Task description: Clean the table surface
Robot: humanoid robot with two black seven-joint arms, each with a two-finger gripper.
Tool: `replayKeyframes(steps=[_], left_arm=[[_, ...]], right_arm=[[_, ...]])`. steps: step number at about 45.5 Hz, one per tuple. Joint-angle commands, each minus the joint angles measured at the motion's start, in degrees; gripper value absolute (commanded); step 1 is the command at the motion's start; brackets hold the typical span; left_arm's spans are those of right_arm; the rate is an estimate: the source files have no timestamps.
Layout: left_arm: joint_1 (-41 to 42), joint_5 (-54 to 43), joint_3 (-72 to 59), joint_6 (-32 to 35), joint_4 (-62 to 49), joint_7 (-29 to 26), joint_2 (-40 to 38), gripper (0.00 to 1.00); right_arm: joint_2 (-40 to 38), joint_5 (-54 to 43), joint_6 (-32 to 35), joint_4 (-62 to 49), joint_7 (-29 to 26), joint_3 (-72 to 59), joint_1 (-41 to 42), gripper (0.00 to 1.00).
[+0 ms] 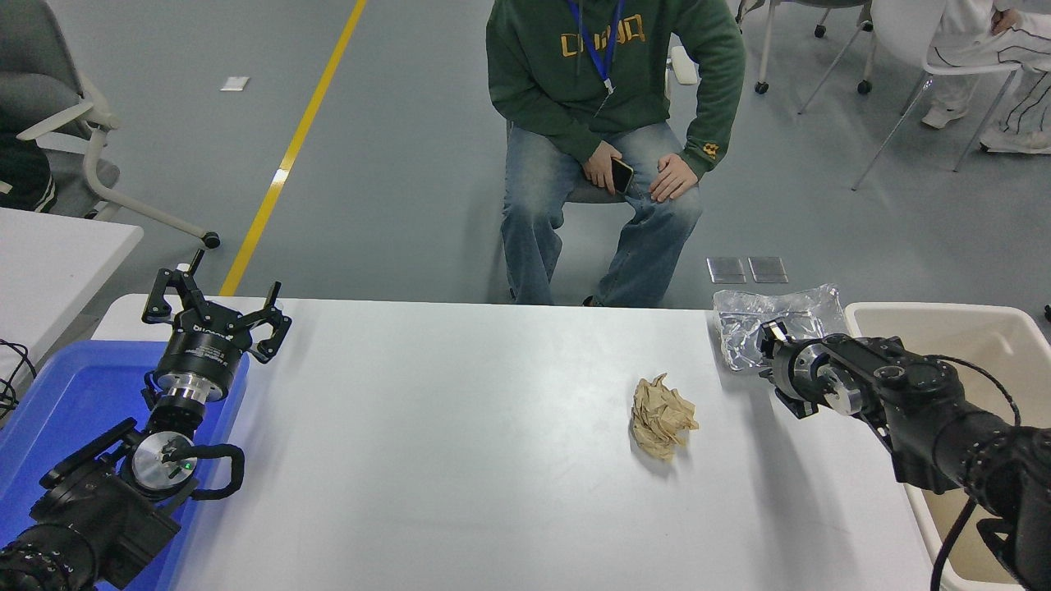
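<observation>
The white table surface (460, 443) carries a crumpled ball of brown paper (661, 414) right of centre. A crinkled clear plastic wrapper (747, 324) lies at the far right corner. My right gripper (768, 343) reaches in from the right edge and sits low over the wrapper's near part, pointing left. My wrist hides whether it holds anything. My left gripper (215, 313) stays parked at the far left, open and empty, above the blue tray.
A blue tray (66, 394) sits at the left end of the table. A beige bin (969, 345) stands off the right end. A person in a green hoodie (612, 74) sits at the far side, holding a phone. Chairs stand on the floor beyond.
</observation>
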Motion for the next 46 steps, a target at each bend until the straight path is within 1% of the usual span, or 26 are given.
replayKeyframes(steps=[1,18,25,28,38,46], left_arm=[[0.0,0.0,0.0,0.0,0.0,0.0,0.0,1.00],[0.0,0.0,0.0,0.0,0.0,0.0,0.0,1.00],[0.0,0.0,0.0,0.0,0.0,0.0,0.0,1.00],[0.0,0.0,0.0,0.0,0.0,0.0,0.0,1.00],[0.0,0.0,0.0,-0.1,0.0,0.0,0.0,1.00],[0.0,0.0,0.0,0.0,0.0,0.0,0.0,1.00]], right_arm=[[0.3,0.4,0.9,-0.1,-0.1,-0.4,0.0,0.00],[-0.3,1.1,1.0,0.7,-1.0,-0.3,0.1,0.00],[-2.3,1.2,2.8,2.1,-1.0,0.5,0.2,0.00],[-4.6,1.2,2.8,5.2,-1.0,0.6,0.2,0.00],[-16.2,1.5,2.4,22.7,-1.0,1.2,0.5,0.00],[-23.2,1.5,2.4,30.5,-0.9,1.4,0.8,0.00]])
